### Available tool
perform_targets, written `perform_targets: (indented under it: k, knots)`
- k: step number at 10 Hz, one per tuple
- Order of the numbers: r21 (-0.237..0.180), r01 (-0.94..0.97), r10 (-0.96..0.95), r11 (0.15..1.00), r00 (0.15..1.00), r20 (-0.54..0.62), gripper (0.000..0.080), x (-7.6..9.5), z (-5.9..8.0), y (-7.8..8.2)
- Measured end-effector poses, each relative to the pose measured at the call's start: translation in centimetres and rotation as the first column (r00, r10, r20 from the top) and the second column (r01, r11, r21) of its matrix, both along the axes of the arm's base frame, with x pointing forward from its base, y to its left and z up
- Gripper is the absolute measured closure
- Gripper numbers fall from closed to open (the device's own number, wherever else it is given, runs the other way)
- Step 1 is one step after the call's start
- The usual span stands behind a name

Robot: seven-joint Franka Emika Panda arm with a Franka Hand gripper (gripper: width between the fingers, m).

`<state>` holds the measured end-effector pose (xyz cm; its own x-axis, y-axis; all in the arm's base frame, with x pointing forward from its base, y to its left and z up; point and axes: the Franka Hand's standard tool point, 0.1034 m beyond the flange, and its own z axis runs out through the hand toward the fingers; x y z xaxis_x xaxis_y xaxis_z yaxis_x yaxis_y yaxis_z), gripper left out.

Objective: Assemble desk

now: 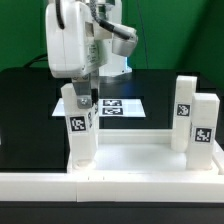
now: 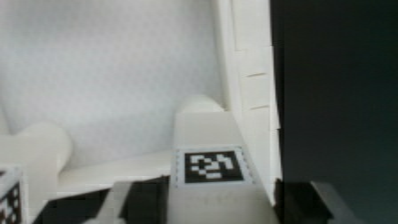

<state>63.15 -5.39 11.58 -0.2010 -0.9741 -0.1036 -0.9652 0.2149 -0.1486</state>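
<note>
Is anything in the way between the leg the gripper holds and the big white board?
Nothing visible blocks it. The gripper holds the short square white tagged leg upright, its lower end at the wide white rimmed slab. Two other white legs stand apart, at the exterior view's right.

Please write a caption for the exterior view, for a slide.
End effector on a tagged leg at desk slab.

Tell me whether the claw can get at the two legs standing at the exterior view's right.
Probably not straight away: the claw is closed on another leg at the slab. The two legs stand upright with nothing above them, so the way looks free after release.
</note>
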Motion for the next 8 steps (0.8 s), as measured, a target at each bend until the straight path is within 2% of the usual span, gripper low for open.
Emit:
perform_targets:
  k: [3, 4, 5, 6, 8]
  knots:
    - [-0.003, -0.015, 0.015, 1.0, 1.0, 0.001, 0.0504, 0.03, -0.01, 0.04]
    - [-0.015, -0.075, 0.075, 0.997, 0.997, -0.009, 0.0322, -0.06, 0.01, 0.06]
    - [-0.043, -0.296, 0.294, 0.954, 0.954, -0.055, 0.0322, -0.3, 0.24, 0.29]
    - [-0.06, -0.437, 0.433, 0.898, 0.899, -0.068, 0.0191, -0.39, 0.25, 0.51]
    - [-0.071, -0.567, 0.563, 0.82, 0.823, -0.074, 0.0151, -0.72, -0.05, 0.46]
